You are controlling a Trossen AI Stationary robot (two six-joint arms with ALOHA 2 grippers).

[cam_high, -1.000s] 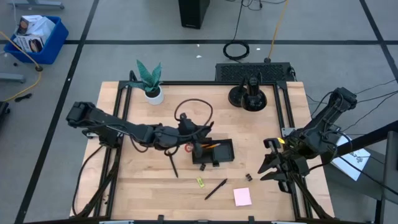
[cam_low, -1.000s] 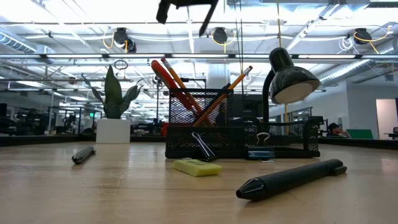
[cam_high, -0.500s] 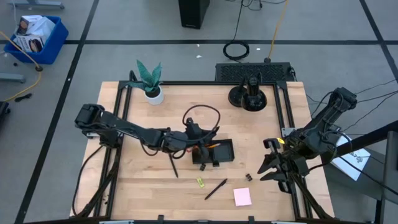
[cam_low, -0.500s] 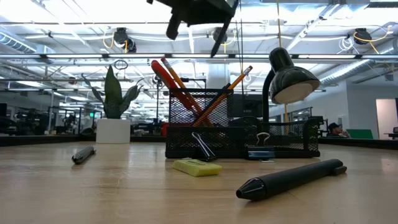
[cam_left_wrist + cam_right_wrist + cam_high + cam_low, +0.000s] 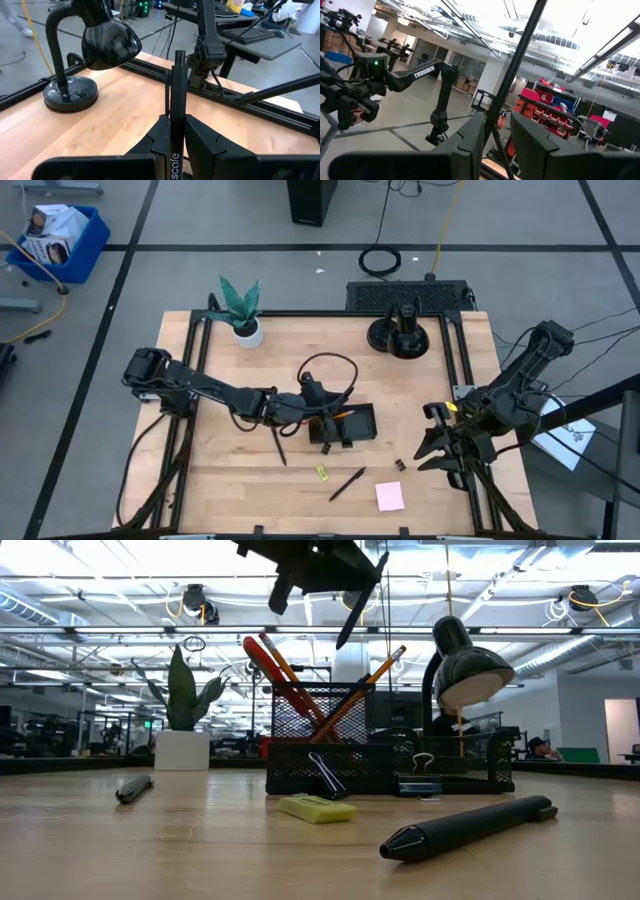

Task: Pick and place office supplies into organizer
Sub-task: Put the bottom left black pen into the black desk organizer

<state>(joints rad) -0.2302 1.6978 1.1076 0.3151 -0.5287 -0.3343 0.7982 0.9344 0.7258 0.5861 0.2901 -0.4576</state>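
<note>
Since the earlier frame, the left claw (image 5: 318,412) has been carried over the black mesh organizer (image 5: 345,425) at the surface's middle. In the low view, a black pen (image 5: 357,602) hangs tilted above it. In the left wrist view, the pen (image 5: 176,95), lettered "scale", is clamped; lowering and release seem next. The right claw (image 5: 440,448) waits part-open, empty, at the right edge; "TROSSEN" is read beyond.

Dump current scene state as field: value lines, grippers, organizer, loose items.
left gripper: shut on black pen, above organizer
right gripper: waiting at table's right edge, holds nothing
in organizer: red-handled scissors, orange pencils
loose on table: second black pen, another pen, yellow-green piece, pink sticky-note pad, black clip
</note>
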